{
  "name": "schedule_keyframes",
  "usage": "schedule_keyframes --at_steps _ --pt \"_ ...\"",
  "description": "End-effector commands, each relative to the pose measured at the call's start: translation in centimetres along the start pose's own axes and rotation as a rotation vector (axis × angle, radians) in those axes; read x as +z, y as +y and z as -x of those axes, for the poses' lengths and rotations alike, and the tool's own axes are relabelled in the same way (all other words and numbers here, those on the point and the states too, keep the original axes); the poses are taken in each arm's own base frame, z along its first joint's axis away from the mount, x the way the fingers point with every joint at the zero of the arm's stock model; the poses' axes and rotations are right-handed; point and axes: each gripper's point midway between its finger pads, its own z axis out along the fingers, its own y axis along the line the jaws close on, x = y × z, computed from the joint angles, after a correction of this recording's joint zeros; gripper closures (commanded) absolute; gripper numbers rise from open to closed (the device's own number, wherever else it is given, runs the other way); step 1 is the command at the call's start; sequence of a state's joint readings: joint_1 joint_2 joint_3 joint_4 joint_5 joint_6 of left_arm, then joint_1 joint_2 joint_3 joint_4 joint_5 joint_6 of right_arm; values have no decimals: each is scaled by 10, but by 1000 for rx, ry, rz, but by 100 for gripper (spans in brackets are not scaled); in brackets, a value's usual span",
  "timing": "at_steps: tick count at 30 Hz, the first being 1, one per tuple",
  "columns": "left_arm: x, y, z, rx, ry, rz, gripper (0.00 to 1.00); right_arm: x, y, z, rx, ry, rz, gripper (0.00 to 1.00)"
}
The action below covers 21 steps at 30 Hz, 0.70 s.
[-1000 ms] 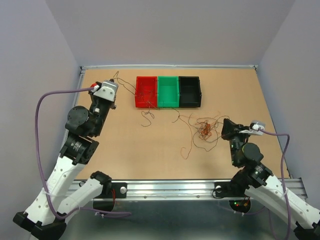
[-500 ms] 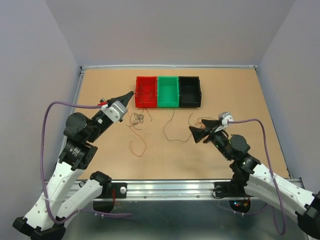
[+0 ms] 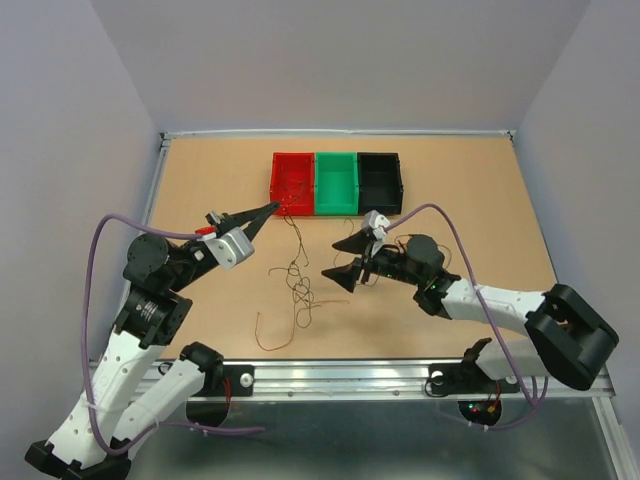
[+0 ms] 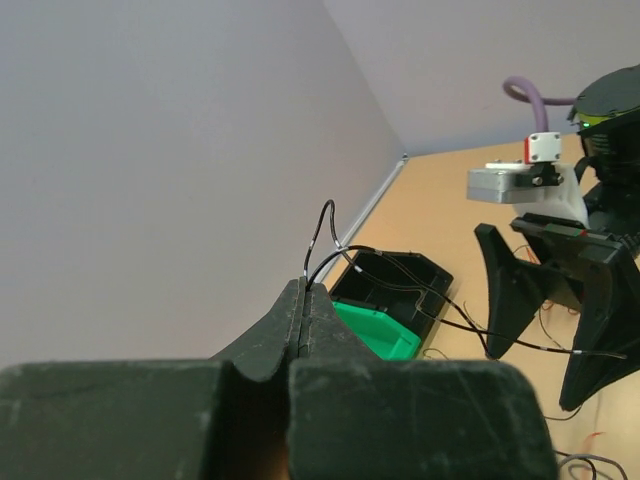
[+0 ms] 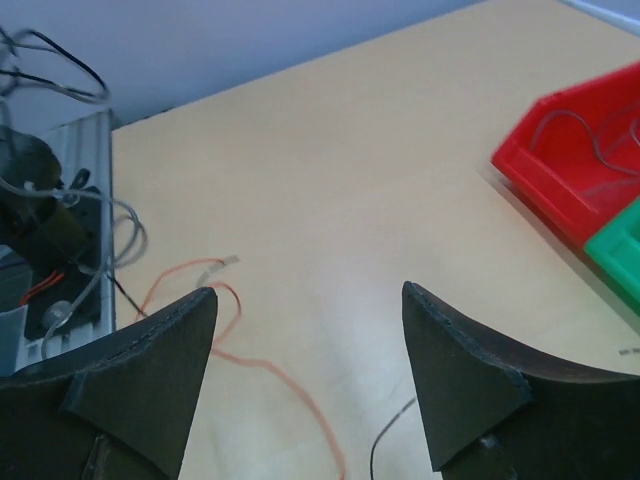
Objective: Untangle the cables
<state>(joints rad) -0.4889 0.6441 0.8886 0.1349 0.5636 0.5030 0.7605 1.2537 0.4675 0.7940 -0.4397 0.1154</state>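
The left end effector (image 3: 268, 209) hung just in front of the red bin's (image 3: 275, 190) left corner. Its jaws were pressed together on a dark wire (image 4: 328, 204), and the wrist view showed the strand nipped right at the tips. A second before, it had been out to the left of the red bin, so it had swung in with the wire in its grip.

From that pinch the wire dropped away to the cables (image 3: 300, 290). These hung in the air as a small loose knot in front of the red bin, and an orange wire (image 3: 268, 338) trailed further out from it. A few strands also lay inside the red bin. A second before, the clump had sat well to the right of the red bin, so it had been dragged across and drawn out.

In front of the red bin and to its right, just beside the knot, the right end effector (image 3: 343, 262) stood with its fingers spread and nothing between them. It had opened within the last second.

We judged the task part done. One strand was lifted clear, but the knot remained. The right arm would likely need a fresh hold to pull against the left.
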Motion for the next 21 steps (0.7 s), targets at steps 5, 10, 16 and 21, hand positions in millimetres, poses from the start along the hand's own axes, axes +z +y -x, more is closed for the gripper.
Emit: schedule_keyframes --at_steps 5,10,16,21 --pt "2 -6 9 18 -46 -39 100 37 43 48 -127 -134 263 21" --pt "1 -4 12 15 -50 -32 100 51 54 44 -121 -123 306 23" --pt "2 -6 10 18 -49 -41 100 68 64 39 -108 -113 343 26" --pt "2 -8 7 15 -45 -46 100 82 67 39 -100 -112 354 30"
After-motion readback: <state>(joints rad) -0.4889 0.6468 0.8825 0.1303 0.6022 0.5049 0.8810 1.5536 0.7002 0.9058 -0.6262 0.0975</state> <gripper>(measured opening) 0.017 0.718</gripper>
